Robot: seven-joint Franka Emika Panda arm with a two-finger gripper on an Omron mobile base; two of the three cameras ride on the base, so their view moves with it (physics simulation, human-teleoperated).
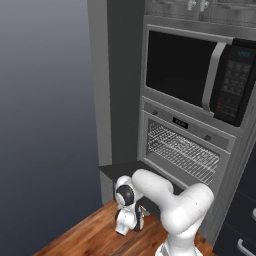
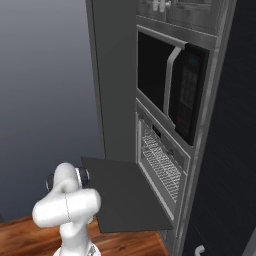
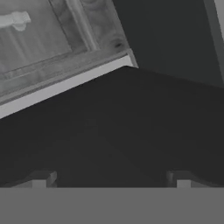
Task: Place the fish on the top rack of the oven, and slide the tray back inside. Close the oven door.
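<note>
The oven (image 1: 190, 131) (image 2: 156, 134) is built into the wall under a microwave. Its dark oven door (image 1: 116, 170) (image 2: 125, 195) hangs open and lies flat. Inside the cavity sits the silver wire top rack (image 1: 172, 137) (image 2: 151, 144), with more grid below it. My gripper (image 1: 141, 212) is low, by the door's front edge and above the floor. In the hand view my gripper (image 3: 111, 181) is open with nothing between its fingertips (image 3: 43, 179), facing a dark flat panel (image 3: 131, 131). The fish is out of view.
A black microwave (image 1: 195, 70) (image 2: 175, 85) with a keypad sits above the oven. A tall grey side panel (image 1: 100, 75) flanks the oven on the left. Wooden floor (image 1: 85, 235) lies below. Dark cabinets (image 1: 245, 220) stand to the right.
</note>
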